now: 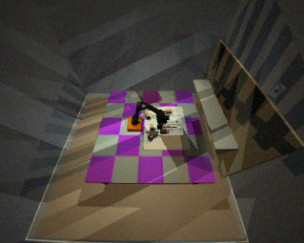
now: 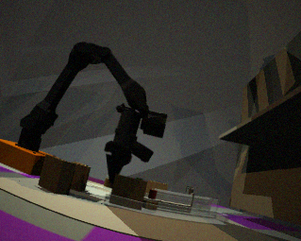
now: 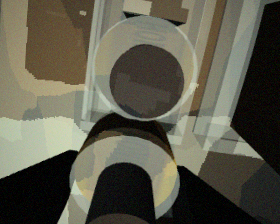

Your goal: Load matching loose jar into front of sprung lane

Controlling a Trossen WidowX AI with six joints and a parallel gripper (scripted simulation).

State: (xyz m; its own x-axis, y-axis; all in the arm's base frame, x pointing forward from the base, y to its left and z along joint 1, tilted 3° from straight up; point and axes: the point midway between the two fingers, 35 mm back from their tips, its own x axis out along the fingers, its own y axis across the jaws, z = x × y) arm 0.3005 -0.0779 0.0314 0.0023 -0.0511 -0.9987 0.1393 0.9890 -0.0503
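Observation:
The gripper (image 1: pixel 162 125) (image 2: pixel 113 177) (image 3: pixel 127 161) points down at the front end of the clear-walled lane (image 3: pixel 91 60). It is shut on a jar with a pale round rim (image 3: pixel 80 170) and a dark body, seen between the fingers in the wrist view. The other jar (image 3: pixel 146 75), with a clear round rim and a dark middle, stands in the lane just ahead of the held jar. The two overlap in the wrist view; whether they touch cannot be told. The held jar's base and its height over the lane floor and front stop are hidden.
Brown blocks (image 2: pixel 56 175) (image 2: pixel 127 192) stand on the near side of the arm, and a brown block (image 3: pixel 57 40) lies left of the lane. Clear rails (image 2: pixel 202 205) run beyond them. The orange base (image 1: pixel 134 124) (image 2: pixel 18 156) is at the left. A large panel stands at the right.

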